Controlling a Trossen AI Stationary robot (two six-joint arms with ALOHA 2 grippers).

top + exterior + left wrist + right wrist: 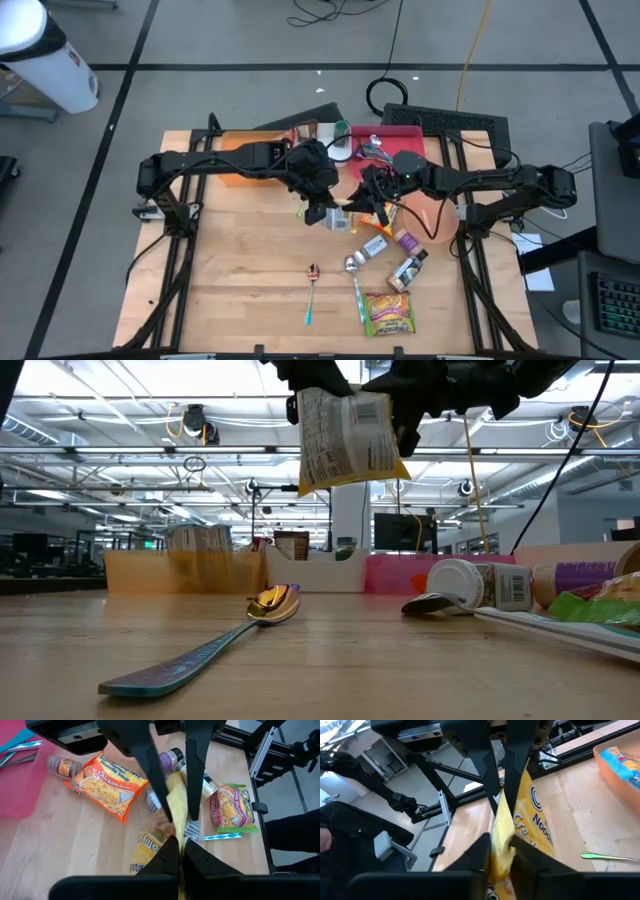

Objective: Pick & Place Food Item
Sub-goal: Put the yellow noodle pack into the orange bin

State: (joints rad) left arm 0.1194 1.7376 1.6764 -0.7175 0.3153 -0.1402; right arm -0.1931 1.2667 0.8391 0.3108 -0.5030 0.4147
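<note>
While both arms meet over the middle of the tabletop, the left claw is clamped on the edge of a yellow noodle packet, and the right claw pinches the same packet from the other side. In the low view the packet hangs in the air above the wood, long axis roughly upright, its back panel of small print facing the camera; the print is too fine to read. The right wrist view shows "Nood" on its yellow face.

Below it lies an orange packet reading "Ramen Noodle Soup, Chicken Flavor", with a green packet marked "Chili" to the right. Spice jars lie on their sides nearby. Two spoons rest nearer the front. An orange bin holds a blue wrapper. A pink tray sits at the far edge.
</note>
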